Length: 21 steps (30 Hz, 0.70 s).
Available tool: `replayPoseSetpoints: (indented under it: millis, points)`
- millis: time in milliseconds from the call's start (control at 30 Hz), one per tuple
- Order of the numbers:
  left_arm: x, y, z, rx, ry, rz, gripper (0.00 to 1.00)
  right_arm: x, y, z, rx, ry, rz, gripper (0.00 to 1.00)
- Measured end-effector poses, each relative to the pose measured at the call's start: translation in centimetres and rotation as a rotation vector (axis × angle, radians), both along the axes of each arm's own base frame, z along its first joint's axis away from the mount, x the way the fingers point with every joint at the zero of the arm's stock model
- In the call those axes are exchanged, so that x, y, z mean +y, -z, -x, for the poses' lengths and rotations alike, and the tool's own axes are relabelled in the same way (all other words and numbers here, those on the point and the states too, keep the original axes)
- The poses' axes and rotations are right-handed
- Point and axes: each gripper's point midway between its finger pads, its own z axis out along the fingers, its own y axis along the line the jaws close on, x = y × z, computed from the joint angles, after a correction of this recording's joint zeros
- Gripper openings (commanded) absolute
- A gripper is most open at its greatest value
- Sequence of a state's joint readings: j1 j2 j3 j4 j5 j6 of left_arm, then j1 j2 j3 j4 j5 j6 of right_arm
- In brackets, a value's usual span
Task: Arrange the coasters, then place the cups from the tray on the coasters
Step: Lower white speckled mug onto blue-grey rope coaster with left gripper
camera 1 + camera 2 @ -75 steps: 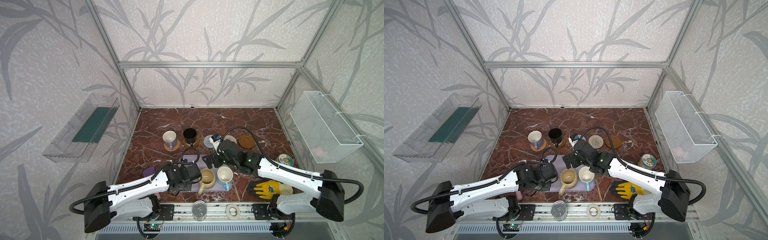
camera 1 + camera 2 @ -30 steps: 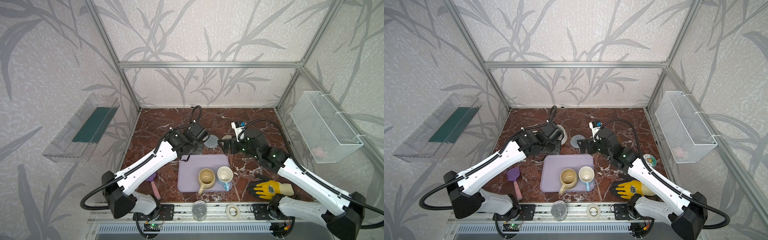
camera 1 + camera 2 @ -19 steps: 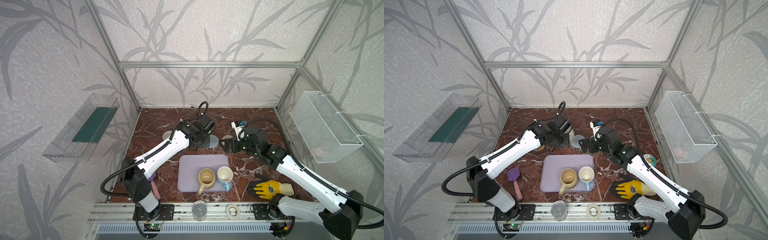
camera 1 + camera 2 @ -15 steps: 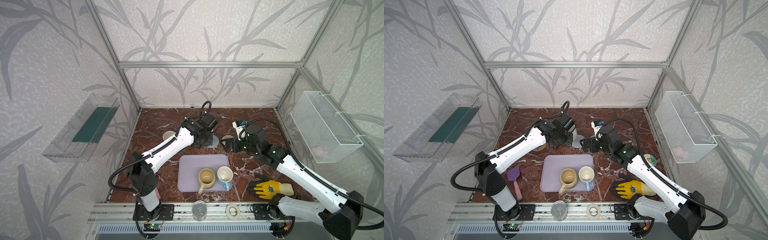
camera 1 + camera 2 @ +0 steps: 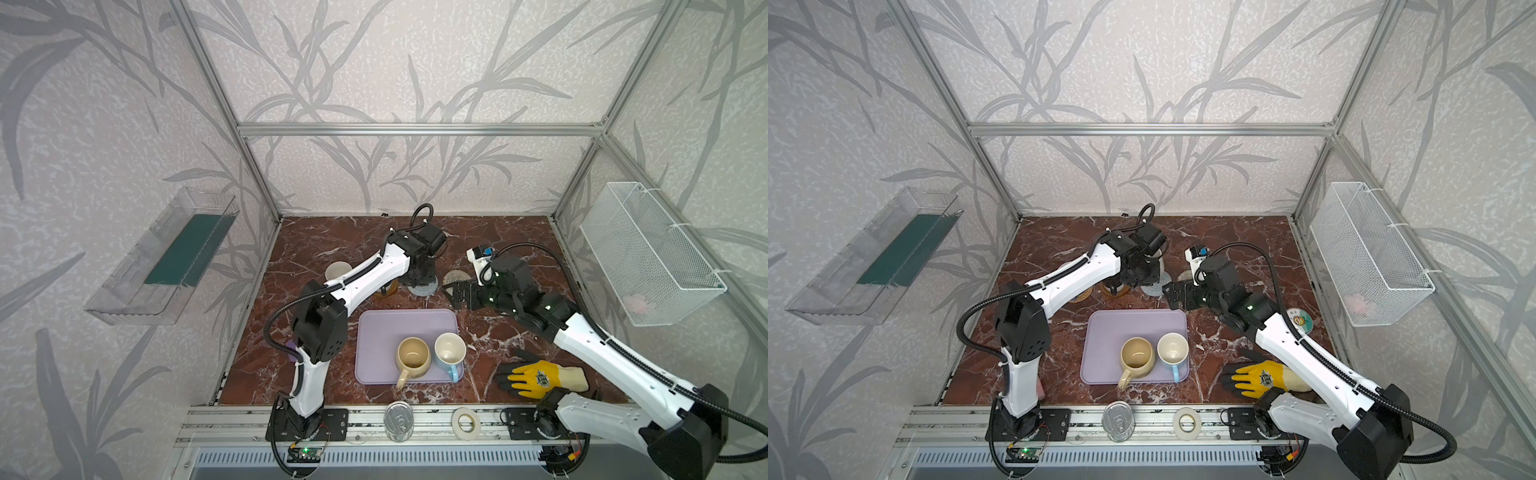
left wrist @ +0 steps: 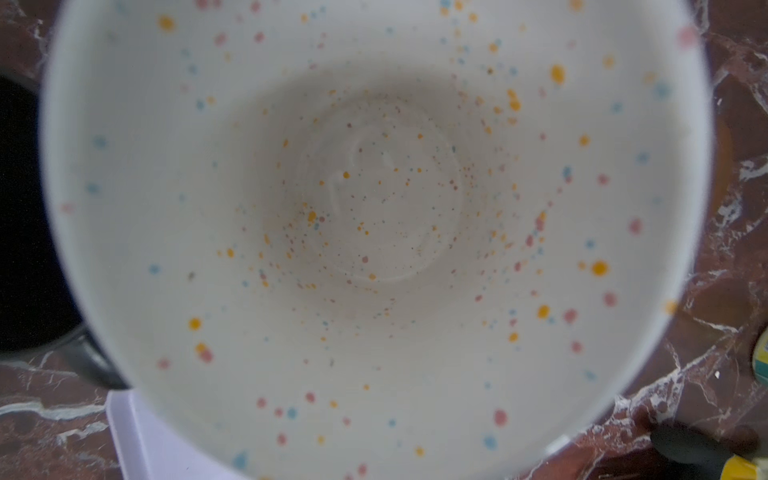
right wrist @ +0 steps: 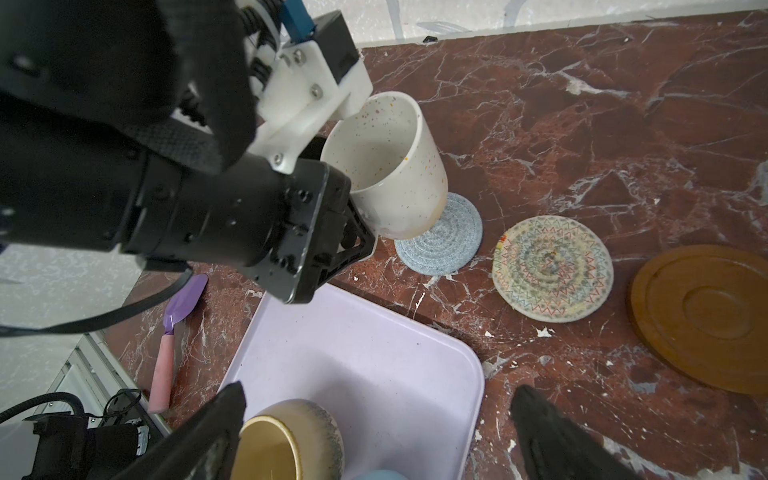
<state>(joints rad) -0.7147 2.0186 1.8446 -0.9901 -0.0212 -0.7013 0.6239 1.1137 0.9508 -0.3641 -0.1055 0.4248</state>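
Two cups are seen on the tray [image 5: 395, 328]: the beige-yellow cup [image 5: 412, 353] and the light blue cup [image 5: 449, 348], set side by side and touching at the tray's near edge, handles toward the front. The speckled white cup [image 7: 395, 166] is held off the tray, just beyond its far edge, by the left gripper [image 7: 355, 226], whose fingers are pinched on the cup's side; the exact hold is hidden. The cup is tilted, with its base over the edge of the grey-blue braided coaster [image 7: 444, 245]; whether it is touching cannot be told. Beside that coaster, along the tray's far edge toward the right, the cream braided coaster [image 7: 552, 268] and then a brown wooden coaster [image 7: 706, 316] are laid bare, each apart from the next. The right gripper [image 7: 378, 388] is held above the tray's far right corner, its fingers [image 7: 540, 419] spread wide with nothing between them. Beyond the tray's far left corner the lavender cup [image 5: 337, 270] is stood upright. The black cup [image 6: 20, 208] is glimpsed just beside the speckled one.
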Motion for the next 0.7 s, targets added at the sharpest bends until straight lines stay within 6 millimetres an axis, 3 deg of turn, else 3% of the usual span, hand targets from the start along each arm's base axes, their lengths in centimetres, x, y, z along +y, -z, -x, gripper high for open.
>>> replayPoseSetpoints:
  millis: [300, 700]
  points:
    - [-0.1, 3.3, -0.9, 0.037, -0.018, -0.042, 0.00, -0.3, 0.7, 0.1, 0.017, 0.010, 0.003, 0.99]
    - [-0.5, 3.6, -1.2, 0.030, -0.018, -0.031, 0.00, -0.6, 1.8, 0.3, 0.035, 0.020, 0.017, 0.99]
